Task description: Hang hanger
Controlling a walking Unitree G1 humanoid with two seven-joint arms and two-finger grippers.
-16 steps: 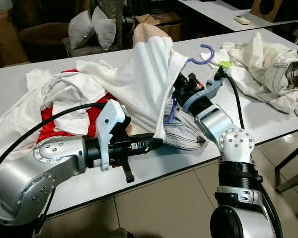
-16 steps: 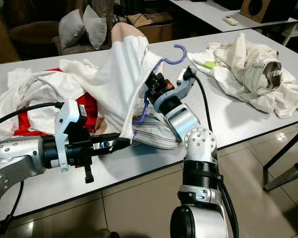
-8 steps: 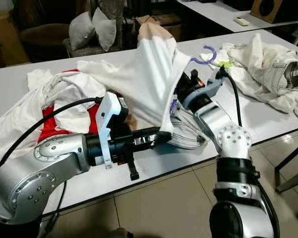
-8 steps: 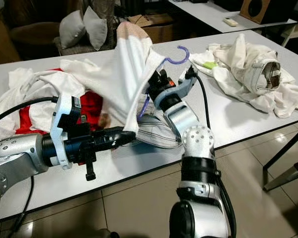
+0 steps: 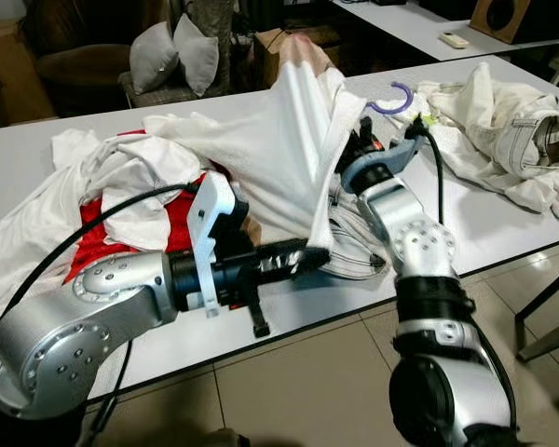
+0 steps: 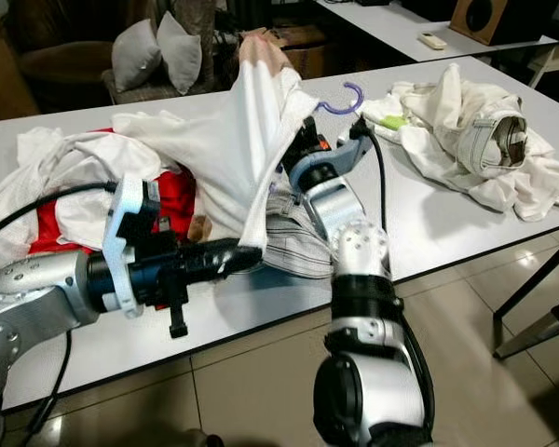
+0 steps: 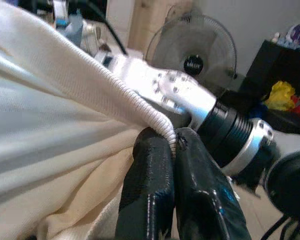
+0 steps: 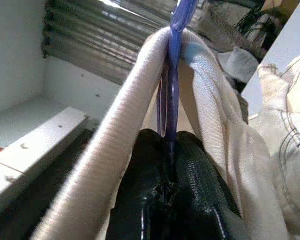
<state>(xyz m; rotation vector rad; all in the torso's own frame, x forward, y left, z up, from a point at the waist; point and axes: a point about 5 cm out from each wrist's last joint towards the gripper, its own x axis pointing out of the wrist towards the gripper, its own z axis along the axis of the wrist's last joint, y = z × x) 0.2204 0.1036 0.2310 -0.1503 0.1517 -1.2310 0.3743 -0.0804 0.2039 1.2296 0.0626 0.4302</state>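
A purple plastic hanger point(image 5: 391, 96) shows its hook above the table, with its body inside a white shirt point(image 5: 284, 149) that is lifted into a peak. My right gripper point(image 8: 171, 165) is shut on the hanger point(image 8: 171, 75) just under the shirt's collar point(image 8: 125, 115). My left gripper point(image 7: 174, 145) is shut on the shirt's ribbed hem point(image 7: 110, 95), low at the table's front edge. In the left eye view the left gripper point(image 5: 309, 251) holds the hem beside the striped cloth.
A pile of white and red clothes point(image 5: 121, 200) covers the grey table's point(image 5: 503, 223) left half. A striped garment point(image 5: 349, 251) lies under the shirt. A cream jacket point(image 5: 512, 140) lies at the right. Cushions point(image 5: 172, 51) on a chair stand behind.
My right gripper has kept the hanger and shirt at about the same height. My left gripper has moved right and slightly forward with the hem, pulling the shirt taut.
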